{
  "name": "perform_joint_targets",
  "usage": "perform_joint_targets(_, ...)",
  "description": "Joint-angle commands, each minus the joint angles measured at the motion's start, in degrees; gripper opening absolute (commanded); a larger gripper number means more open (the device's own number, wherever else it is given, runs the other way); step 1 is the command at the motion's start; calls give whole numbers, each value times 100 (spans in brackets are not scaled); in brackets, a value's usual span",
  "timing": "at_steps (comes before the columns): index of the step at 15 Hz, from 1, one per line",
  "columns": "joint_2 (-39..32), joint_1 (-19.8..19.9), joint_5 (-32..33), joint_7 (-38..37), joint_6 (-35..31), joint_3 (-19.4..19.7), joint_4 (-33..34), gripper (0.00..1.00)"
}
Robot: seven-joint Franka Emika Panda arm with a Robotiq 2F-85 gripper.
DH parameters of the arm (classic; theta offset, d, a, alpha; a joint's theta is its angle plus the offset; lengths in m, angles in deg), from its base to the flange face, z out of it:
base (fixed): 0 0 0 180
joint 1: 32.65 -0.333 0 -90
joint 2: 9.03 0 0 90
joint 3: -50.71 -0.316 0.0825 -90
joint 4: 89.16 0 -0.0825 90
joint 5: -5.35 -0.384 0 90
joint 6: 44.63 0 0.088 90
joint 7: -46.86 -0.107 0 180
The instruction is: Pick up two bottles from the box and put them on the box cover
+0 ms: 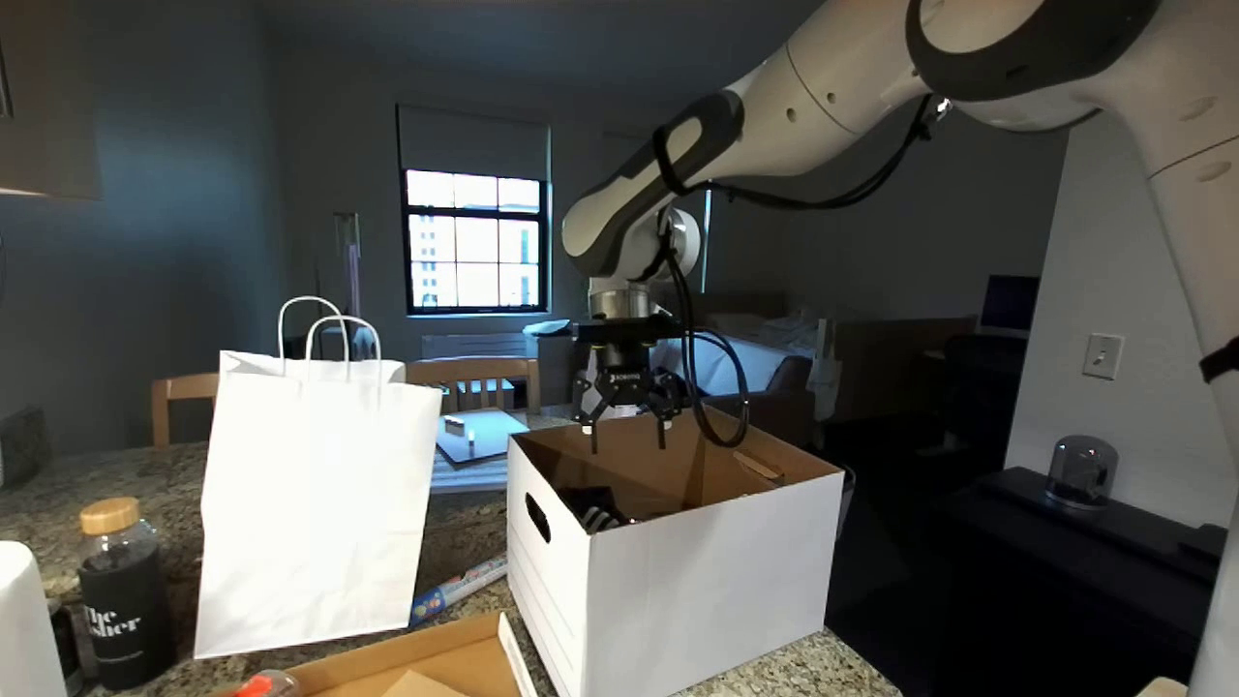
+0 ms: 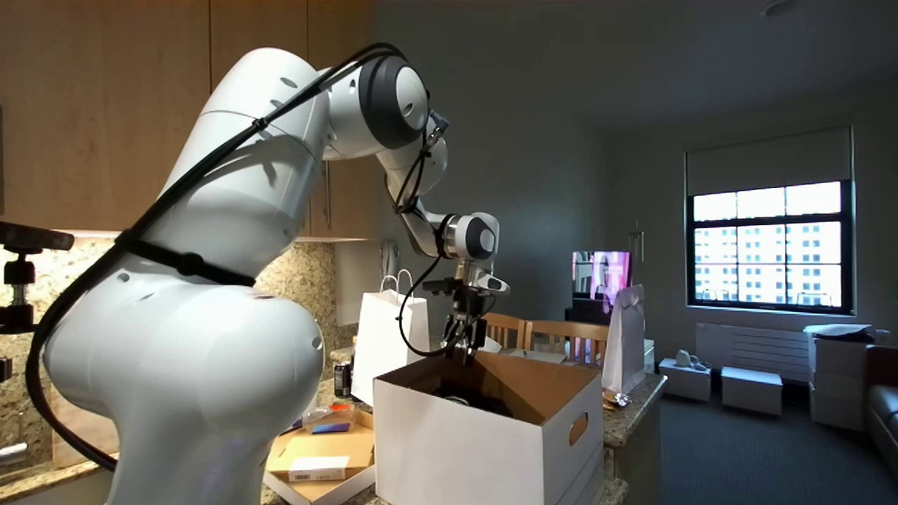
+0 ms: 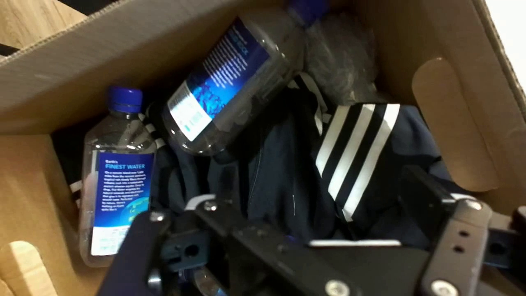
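The white box (image 1: pixel 707 590) stands uncovered on the counter, its brown inner walls visible in both exterior views. Inside it, the wrist view shows a clear blue-capped bottle (image 3: pixel 119 197) at the left and another bottle (image 3: pixel 230 86) lying slantwise along the wall. Beneath the gripper linkage a bit of clear plastic (image 3: pixel 207 281) shows, mostly hidden. My gripper (image 1: pixel 628 443) points down at the level of the box's rim, fingers spread, nothing between them. Below it lies dark striped clothing (image 3: pixel 361 156). The box cover (image 2: pixel 359 484), a shallow cardboard lid, lies beside the box.
Inside the cover are a flat cardboard piece (image 2: pixel 330 449) and a clear pack with red on it (image 2: pixel 342 409). A white paper bag (image 1: pixel 315 523), a patterned tube (image 1: pixel 469 586) and a wooden-capped bottle (image 1: pixel 124 605) stand or lie nearby. Box walls surround the space under the gripper.
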Motion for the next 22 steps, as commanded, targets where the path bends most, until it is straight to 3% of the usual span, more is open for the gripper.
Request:
perform_joint_targets(1,515,53,7,288,20,-100,-618,100)
perform_joint_targets(5,668,-53,223,-90,-356,-90,-965,100)
perform_joint_targets(14,688,-43,92,-410,-2668,-116,-1890,100)
perform_joint_targets(22,977,-121,107,-425,-3366,-180,-2333,100)
